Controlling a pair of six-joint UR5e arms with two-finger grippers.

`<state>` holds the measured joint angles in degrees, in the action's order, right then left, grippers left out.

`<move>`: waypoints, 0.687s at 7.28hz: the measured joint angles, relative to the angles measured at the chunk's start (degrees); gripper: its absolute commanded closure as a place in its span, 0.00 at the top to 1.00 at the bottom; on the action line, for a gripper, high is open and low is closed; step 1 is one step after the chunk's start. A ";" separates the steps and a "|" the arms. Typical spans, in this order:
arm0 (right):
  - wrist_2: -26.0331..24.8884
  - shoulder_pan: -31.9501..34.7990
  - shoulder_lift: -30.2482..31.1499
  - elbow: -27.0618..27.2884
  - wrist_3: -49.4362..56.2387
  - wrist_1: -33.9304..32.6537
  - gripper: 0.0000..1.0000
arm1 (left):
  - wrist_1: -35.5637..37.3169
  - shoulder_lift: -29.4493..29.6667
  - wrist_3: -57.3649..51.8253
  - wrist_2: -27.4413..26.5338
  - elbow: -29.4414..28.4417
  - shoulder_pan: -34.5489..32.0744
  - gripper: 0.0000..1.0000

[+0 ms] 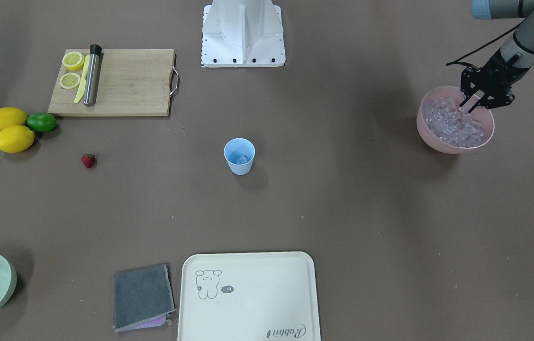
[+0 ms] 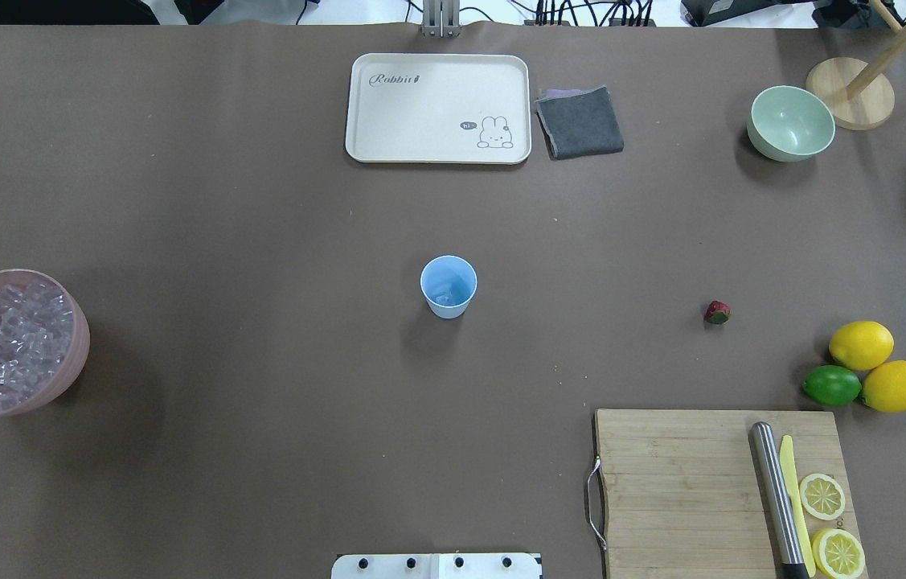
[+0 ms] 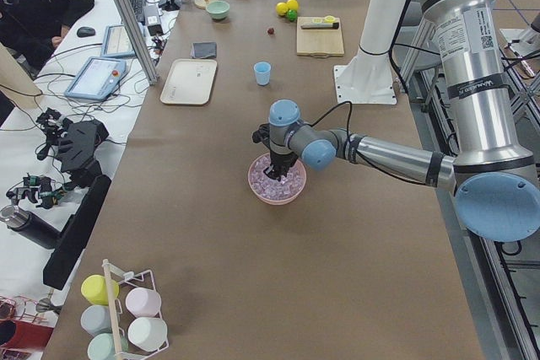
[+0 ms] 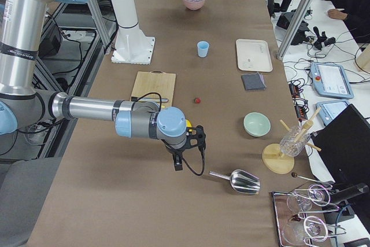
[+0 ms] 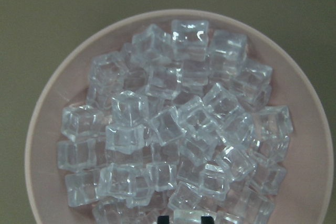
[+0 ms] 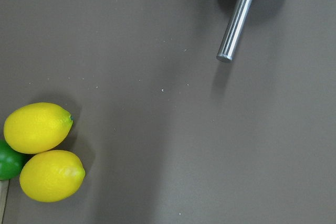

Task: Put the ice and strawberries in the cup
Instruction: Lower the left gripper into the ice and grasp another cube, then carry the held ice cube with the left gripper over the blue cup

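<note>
The light blue cup [image 1: 239,156] stands upright at the table's middle with one ice cube in it; it also shows in the overhead view [image 2: 448,286]. The ice [image 5: 173,124] fills a pink bowl [image 1: 437,142] at the robot's left end. My left gripper [image 1: 468,106] reaches down into that bowl, its fingertips [image 5: 163,219] a cube's width apart around a cube at the pile's edge. The strawberry [image 1: 88,161] lies on the table towards the right end. My right gripper [image 4: 178,165] hangs above the table beyond the lemons; it is open.
A cutting board [image 2: 710,490] holds lemon slices, a knife and a steel rod. Two lemons [image 2: 861,344] and a lime [image 2: 831,385] lie near it. A cream tray [image 2: 436,108], a grey cloth [image 2: 580,122] and a pale green bowl [image 2: 790,125] line the far edge. A metal scoop [image 4: 240,180] lies near the right gripper.
</note>
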<state>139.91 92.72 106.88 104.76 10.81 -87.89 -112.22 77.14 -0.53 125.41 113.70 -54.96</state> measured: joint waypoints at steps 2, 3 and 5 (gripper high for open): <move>0.01 0.00 -0.05 -0.20 0.02 -0.06 1.00 | 10.02 12.16 6.05 0.46 -0.65 -0.94 0.00; 0.05 0.00 -0.05 -0.40 0.05 -0.06 1.00 | 13.26 20.29 13.81 0.26 -2.26 1.17 0.00; 0.04 -0.02 -0.17 -1.03 0.05 -0.03 1.00 | 15.60 36.68 31.67 -4.24 -8.85 10.59 0.00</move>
<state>139.95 92.71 106.72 103.72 10.86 -87.92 -96.62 113.82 31.14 121.18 104.84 -44.37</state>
